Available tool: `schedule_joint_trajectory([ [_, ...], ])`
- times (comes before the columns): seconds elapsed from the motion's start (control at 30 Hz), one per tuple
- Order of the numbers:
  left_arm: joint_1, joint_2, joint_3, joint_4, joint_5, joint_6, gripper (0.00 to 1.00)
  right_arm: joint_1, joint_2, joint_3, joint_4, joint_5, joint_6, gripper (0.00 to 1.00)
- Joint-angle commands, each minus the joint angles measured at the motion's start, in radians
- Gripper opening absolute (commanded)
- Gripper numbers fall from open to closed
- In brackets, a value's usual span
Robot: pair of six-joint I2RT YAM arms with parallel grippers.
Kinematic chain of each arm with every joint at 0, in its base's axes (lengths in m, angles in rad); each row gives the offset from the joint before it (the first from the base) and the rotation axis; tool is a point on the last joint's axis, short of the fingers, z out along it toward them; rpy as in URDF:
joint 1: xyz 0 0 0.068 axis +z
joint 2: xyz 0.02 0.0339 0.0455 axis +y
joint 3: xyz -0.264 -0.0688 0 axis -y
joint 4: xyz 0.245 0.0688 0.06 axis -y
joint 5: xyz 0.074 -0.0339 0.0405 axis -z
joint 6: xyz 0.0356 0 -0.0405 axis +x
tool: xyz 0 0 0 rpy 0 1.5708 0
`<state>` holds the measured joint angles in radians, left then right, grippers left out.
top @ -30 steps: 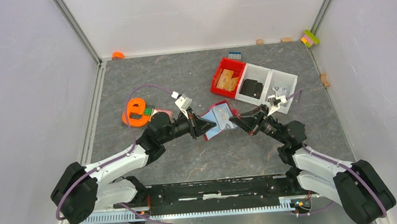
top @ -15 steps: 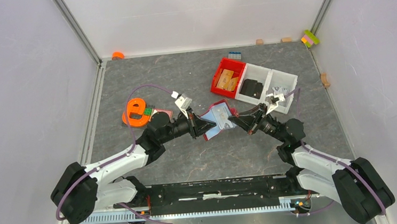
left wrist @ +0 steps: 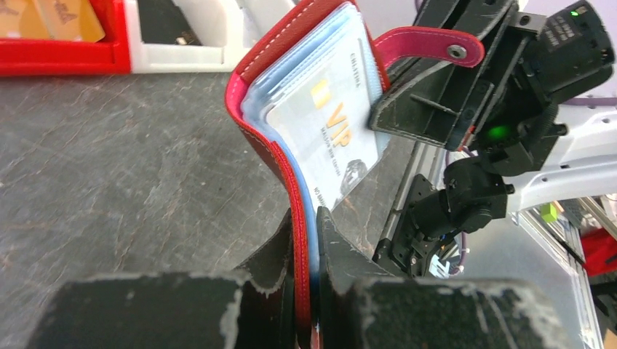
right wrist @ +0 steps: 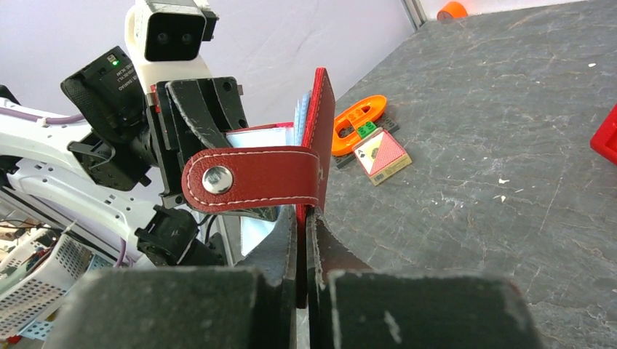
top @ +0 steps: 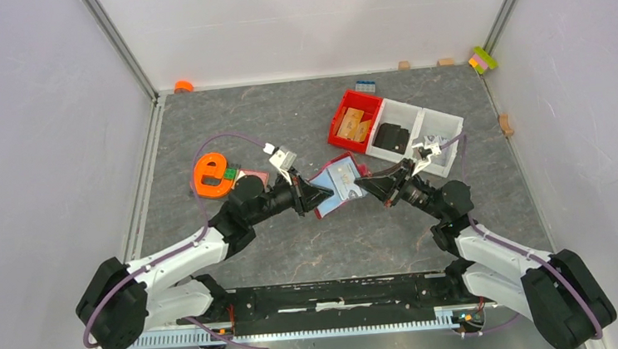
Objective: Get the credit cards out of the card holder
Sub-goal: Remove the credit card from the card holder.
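Dark red card holder (right wrist: 256, 179) hangs open, pale credit cards (left wrist: 327, 134) inside.

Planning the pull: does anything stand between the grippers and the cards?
Nothing separate. The left gripper and right gripper are each shut on a cover of the card holder; the credit cards sit between those covers.

Robot lab test cell: white panel walls (top: 302, 17), aluminium frame post (top: 119, 48), grey tabletop (top: 285, 118), left arm (top: 187, 251) and right arm (top: 495, 251) bolted at edge, plastic sorting bins (top: 425, 109), toy blocks (top: 483, 59).
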<state>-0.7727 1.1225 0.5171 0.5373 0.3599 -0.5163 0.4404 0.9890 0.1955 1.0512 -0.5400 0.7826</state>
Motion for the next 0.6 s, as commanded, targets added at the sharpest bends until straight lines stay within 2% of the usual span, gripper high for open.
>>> schedule_joint_trajectory([
  [0.0,0.004,-0.053,0.038,-0.084,-0.149,0.004,0.02,0.002,-0.019,0.016,-0.011,0.017,-0.019,0.00],
  [0.17,0.026,-0.023,0.061,-0.140,-0.183,-0.016,0.02,-0.008,0.003,0.025,-0.104,0.070,-0.025,0.00],
  [0.27,0.037,-0.007,0.065,-0.126,-0.142,-0.023,0.02,-0.024,0.042,0.025,-0.061,0.032,0.007,0.00],
  [0.33,0.038,-0.008,0.065,-0.117,-0.119,-0.015,0.02,-0.029,0.068,0.032,-0.030,-0.015,0.007,0.15],
  [0.43,0.038,-0.021,0.067,-0.116,-0.095,-0.001,0.02,-0.028,0.070,0.036,-0.026,-0.032,-0.023,0.52],
  [0.5,0.038,-0.024,0.081,-0.144,-0.079,0.014,0.02,-0.031,0.048,0.044,-0.071,-0.019,-0.069,0.64],
  [0.57,0.038,-0.016,0.095,-0.169,-0.076,0.021,0.02,-0.029,0.026,0.056,-0.130,0.000,-0.122,0.68],
])
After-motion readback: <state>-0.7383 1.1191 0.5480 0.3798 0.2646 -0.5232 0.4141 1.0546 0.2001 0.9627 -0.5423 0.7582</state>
